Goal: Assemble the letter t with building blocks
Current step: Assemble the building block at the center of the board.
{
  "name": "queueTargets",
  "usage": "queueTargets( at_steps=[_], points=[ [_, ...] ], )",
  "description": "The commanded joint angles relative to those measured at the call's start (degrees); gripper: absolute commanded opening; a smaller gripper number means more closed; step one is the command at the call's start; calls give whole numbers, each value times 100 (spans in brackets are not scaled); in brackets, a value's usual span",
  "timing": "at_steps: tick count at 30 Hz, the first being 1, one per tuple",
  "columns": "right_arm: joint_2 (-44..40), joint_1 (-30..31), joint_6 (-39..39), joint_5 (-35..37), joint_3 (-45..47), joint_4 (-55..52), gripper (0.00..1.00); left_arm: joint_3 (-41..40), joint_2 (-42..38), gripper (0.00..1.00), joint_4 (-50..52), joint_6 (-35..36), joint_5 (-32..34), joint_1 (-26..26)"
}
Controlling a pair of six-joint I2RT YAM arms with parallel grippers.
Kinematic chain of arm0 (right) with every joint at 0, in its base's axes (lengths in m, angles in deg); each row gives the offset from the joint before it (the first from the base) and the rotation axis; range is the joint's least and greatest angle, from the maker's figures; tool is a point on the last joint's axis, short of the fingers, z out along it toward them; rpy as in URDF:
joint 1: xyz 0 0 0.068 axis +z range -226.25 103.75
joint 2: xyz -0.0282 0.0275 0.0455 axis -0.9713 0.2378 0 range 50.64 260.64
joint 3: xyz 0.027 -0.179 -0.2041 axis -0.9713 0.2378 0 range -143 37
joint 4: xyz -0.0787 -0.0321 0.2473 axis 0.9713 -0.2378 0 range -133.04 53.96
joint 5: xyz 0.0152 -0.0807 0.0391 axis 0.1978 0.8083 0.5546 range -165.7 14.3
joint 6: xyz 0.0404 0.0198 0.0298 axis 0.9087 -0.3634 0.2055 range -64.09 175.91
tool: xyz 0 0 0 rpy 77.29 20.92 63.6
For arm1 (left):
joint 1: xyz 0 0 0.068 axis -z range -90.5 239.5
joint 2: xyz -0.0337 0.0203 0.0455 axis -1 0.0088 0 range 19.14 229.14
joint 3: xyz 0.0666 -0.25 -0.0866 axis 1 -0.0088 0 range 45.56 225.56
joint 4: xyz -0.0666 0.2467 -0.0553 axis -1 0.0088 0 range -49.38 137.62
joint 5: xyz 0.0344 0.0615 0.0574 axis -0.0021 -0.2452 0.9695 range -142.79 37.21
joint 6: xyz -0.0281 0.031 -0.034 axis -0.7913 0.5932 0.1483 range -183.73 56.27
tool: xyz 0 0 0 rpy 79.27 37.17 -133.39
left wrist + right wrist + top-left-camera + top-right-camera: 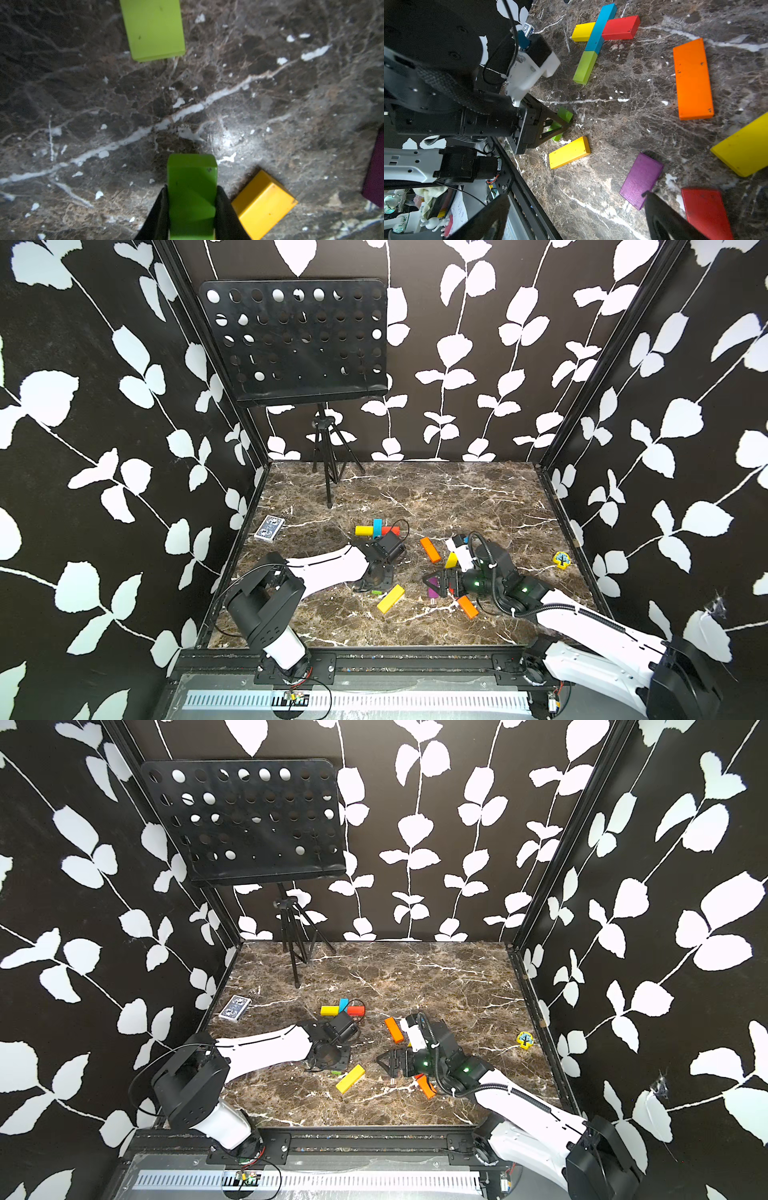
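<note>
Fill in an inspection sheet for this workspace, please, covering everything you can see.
Surface: marble-pattern tabletop, no spills seen.
Job's things: cyan block flanked by yellow block and red block, lime green block at its end; orange block, purple block and others lie loose.
Clutter: card box near the left edge; yellow tree token near the right edge.
Grippers: left gripper shut on a second lime green block; right gripper open at the purple block.
Cables: thin black cable loops at the left wrist; corrugated conduit runs along the right arm.
Surroundings: music stand at the back; leaf-patterned walls.
</note>
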Motion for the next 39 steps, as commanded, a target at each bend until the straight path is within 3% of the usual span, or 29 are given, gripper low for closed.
queueTargets(
  at_steps=[1,39],
  points=[
    [54,-108,-128,-213,-48,234,99,118,76,15,-24,65,115,-43],
    [363,-443,-157,-537,39,425,99,347,583,15,-60,108,283,-395]
  ],
)
